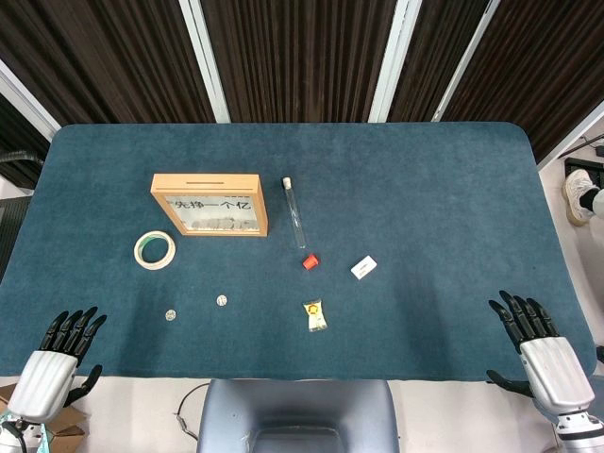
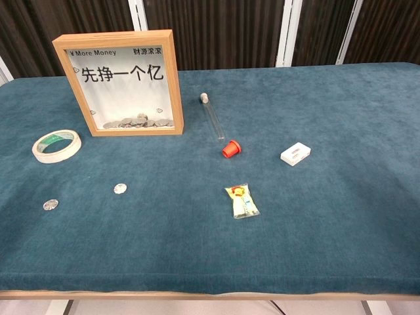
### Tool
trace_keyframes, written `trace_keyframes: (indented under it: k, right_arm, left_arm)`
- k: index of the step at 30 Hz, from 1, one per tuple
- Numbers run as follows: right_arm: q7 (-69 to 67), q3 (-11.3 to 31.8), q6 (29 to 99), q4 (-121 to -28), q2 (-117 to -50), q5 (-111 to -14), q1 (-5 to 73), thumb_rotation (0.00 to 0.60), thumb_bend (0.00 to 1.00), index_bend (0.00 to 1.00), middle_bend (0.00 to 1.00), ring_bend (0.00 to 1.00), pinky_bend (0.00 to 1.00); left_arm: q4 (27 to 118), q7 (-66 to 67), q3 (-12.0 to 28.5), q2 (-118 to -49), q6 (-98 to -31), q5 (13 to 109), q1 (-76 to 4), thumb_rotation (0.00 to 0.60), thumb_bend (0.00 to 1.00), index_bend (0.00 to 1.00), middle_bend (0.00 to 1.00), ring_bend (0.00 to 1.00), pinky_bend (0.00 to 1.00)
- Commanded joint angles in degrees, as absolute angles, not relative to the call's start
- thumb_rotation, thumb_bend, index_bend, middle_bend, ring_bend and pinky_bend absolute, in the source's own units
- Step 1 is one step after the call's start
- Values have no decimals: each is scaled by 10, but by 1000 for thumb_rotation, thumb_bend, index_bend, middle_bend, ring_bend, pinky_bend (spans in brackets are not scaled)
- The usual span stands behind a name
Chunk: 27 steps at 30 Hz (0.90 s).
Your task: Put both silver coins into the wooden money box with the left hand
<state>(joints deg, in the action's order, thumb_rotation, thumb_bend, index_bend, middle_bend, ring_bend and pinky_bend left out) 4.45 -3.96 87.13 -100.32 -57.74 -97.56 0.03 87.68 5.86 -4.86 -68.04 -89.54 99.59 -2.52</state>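
Standing upright toward the far left of the blue-covered table [image 1: 425, 189]: the wooden money box [image 1: 209, 204], its glass front facing the robot, black characters printed across it, a small heap of coins lying at the bottom behind the glass, a slot showing along its top edge in the head view.

Lying flat on the cloth in front of the box, well apart from it: two silver coins, one [image 2: 50, 205] nearer the left edge and the near side, the other [image 2: 120, 188] a little to the right and slightly farther in. Neither touching the other nor anything else.

Resting just left of the box and a bit nearer: a roll of tape [image 1: 154, 250], lying flat.

Lying right of the box: a clear test tube [image 1: 294, 211], pointing roughly away from the robot, with a red cap [image 2: 230, 149] sitting apart near its closer end. Farther right, a small white eraser-like block [image 2: 295, 153]; nearer the front, a small yellow packet [image 2: 242, 200].

Hovering at the near left corner, off the table edge: the left robot hand [image 1: 58, 363], fingers spread, holding nothing. Matching it at the near right corner: the right robot hand [image 1: 540, 351], likewise spread and empty. Neither showing in the chest view.
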Motion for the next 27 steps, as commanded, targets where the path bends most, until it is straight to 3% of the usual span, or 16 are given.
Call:
trace_keyframes:
  k: [1,4,6,7,8,9,10,11,13,14,16,20,27]
  right_arm:
    - [43,-41,872,-1003,-577,-976,-1,600,96,0,0,0,0]
    - [37,-42,873,-1005,-575,-977,-2,600,96,0,0,0,0]
    - [34,-42,880,-1003,-575,-981,-4,600,96,0,0,0,0]
    - [35,-43,880,-1001,-575,-981,-5,600,96,0,0,0,0]
    - [34,-44,878,-1001,-574,-981,-5,600,96,0,0,0,0]
    - [28,-45,878,-1002,-573,-981,-5,600,96,0,0,0,0]
    - [23,-45,878,-1002,-572,-982,-5,600,96,0,0,0,0]
    - [20,-44,879,-1002,-571,-982,-5,600,96,0,0,0,0]
    - [15,-42,881,-1000,-571,-978,-5,600,96,0,0,0,0]
    - [13,-41,881,-1000,-570,-977,-5,600,96,0,0,0,0]
    - [11,-39,883,-1001,-570,-975,-5,600,96,0,0,0,0]
    - [17,-39,880,-1001,-573,-974,-4,600,96,0,0,0,0]
    - [26,-40,871,-1004,-576,-977,-1,600,96,0,0,0,0]
  left_arm:
    - [873,52,-47,-684,-895,998,-28,600,369,0,0,0,0]
    - [867,37,-48,-689,-890,1002,-34,600,367,0,0,0,0]
    - [859,16,-51,-696,-884,1013,-43,600,367,0,21,23,65]
    - [853,2,-52,-701,-881,1017,-47,600,367,4,89,101,226]
    - [845,-17,-52,-709,-880,1023,-52,600,367,23,257,279,519]
    - [830,-42,-51,-724,-878,1025,-58,600,367,43,398,423,697]
    - [818,-62,-49,-737,-878,1023,-61,600,367,89,613,632,890]
    - [803,-78,-44,-754,-881,1020,-62,600,367,157,808,814,980]
    - [759,-95,-26,-804,-894,1003,-60,600,368,295,971,968,1000]
    - [741,-98,-21,-823,-894,996,-60,600,367,380,1000,999,1000]
    - [718,-98,-18,-850,-874,978,-64,600,366,450,1000,1000,1000]
    - [723,-72,-9,-877,-844,943,-67,600,365,503,1000,1000,1000]
    - [704,22,14,-942,-836,905,-70,600,372,502,1000,1000,1000]
